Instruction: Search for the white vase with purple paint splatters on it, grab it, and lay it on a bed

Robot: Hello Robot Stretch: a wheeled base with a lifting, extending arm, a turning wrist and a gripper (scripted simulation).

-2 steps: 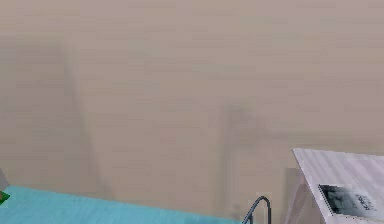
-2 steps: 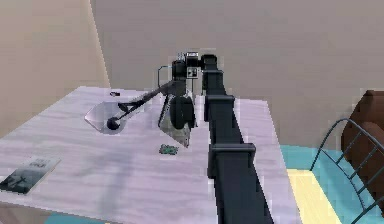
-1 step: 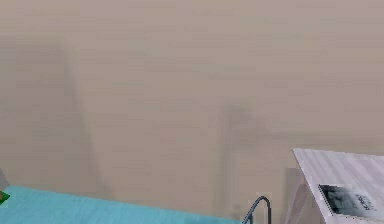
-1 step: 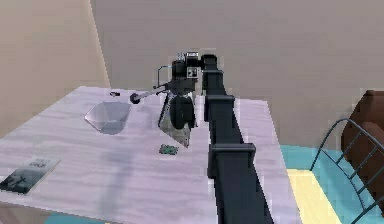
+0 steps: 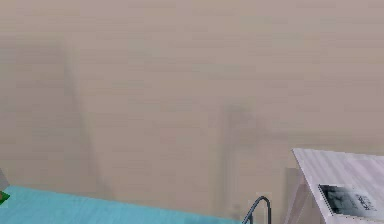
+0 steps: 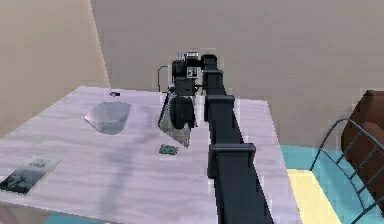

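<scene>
In the arm side view the dark arm (image 6: 228, 140) rises from the bottom edge just right of centre and ends in the upper middle of the frame, where the gripper (image 6: 172, 92) sits over the pale wood-grain tabletop (image 6: 80, 150). Directly at the gripper is a pale vase (image 6: 178, 116) with dark blotches, in the upper middle of the frame. The tabletop lies behind it, so I cannot tell whether it is held or standing there. The thin fingers (image 6: 162, 80) show at its upper left, and I cannot tell their state. Left of the vase stands a clear glass bowl (image 6: 107, 116), a small dark green object (image 6: 168, 150) lies just below the vase, and a printed sheet (image 6: 25, 176) lies at lower left. A brown chair (image 6: 356, 140) stands at the right edge. In the forward view a beige wall (image 5: 180, 80) takes up most of the frame, with the tabletop's corner (image 5: 340, 165) at lower right and a teal surface (image 5: 80, 208) along the bottom left
</scene>
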